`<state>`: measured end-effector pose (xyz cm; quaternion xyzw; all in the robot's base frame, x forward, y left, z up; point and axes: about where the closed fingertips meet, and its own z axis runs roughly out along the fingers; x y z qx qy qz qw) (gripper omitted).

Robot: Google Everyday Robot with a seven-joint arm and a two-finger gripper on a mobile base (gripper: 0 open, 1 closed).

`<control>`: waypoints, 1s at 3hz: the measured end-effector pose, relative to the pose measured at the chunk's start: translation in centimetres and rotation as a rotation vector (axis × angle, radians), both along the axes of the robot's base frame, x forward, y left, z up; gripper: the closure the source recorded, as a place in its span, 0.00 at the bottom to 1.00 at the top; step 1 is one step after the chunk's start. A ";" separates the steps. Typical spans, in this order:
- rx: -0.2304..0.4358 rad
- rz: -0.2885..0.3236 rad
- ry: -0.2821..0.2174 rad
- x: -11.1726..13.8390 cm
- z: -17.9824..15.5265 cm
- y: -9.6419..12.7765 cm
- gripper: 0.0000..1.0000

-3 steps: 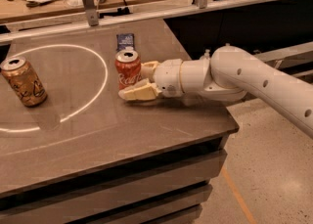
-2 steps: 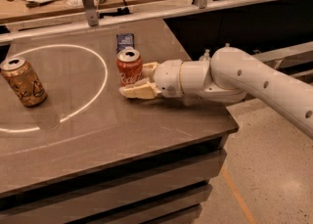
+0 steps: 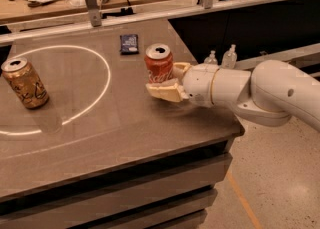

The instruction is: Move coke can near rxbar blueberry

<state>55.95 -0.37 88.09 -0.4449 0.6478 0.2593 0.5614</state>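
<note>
**Desk:** What's the step here?

**Photographer:** The carry. The claw (image 3: 163, 79) is clamped on the coke can (image 3: 159, 62), one finger in front and one behind, near the right edge of the table (image 3: 125, 138). The can stands upright (whether its base is off the table I cannot tell; the front finger hides it).

**Desk:** And the rxbar (image 3: 129, 44)?

**Photographer:** Lying flat toward the back of the table, beyond the can and a little to its left, not touching it. The next move, as I judge it, calls for carrying the can further right, away from the bar, without knocking it.

**Desk:** Anything changed from a second ago?

**Photographer:** Can and claw have moved right together, and the can sits slightly higher in view. The bar and the gold can (image 3: 25, 84) at far left have not moved.
</note>
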 end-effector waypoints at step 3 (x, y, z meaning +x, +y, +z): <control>-0.038 -0.411 -0.018 5.8 2.3 -11.5 1.00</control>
